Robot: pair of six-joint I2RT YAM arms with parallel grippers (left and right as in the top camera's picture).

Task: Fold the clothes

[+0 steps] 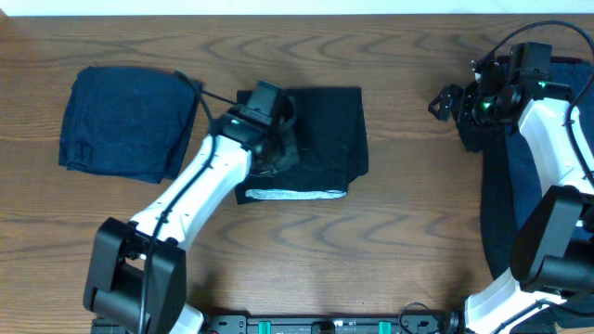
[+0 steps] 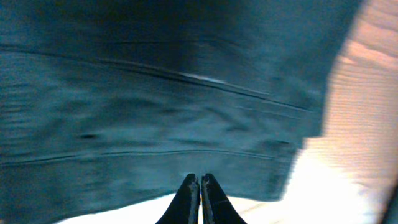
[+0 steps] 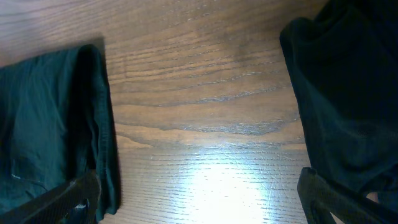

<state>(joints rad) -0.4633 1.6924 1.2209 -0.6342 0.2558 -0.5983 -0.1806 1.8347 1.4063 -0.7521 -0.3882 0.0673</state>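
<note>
**Overhead view, with both wrist views.** The navy garment (image 1: 125, 125) lies folded at the left end of the table (image 1: 408, 241), well apart from the work. This suggests it is finished and has been set aside.

The black garment (image 1: 325, 130) lies at centre, doubled into a rough rectangle with its pale hem (image 1: 292, 195) along the near edge. Judge it part-folded.

Your left arm (image 1: 204, 176) reaches over the garment's left half, where the cloth is rucked beneath the wrist. The left jaws are clenched tip to tip, low over the fabric. Neither view lets you tell whether a thin fold is pinched between them.

Your right jaws stand fully released and hold nothing. They hang over bare table between the black garment and the dark pile (image 1: 497, 204) at the right edge, placed, it seems, to reach either one. The pile is not yet folded.
</note>
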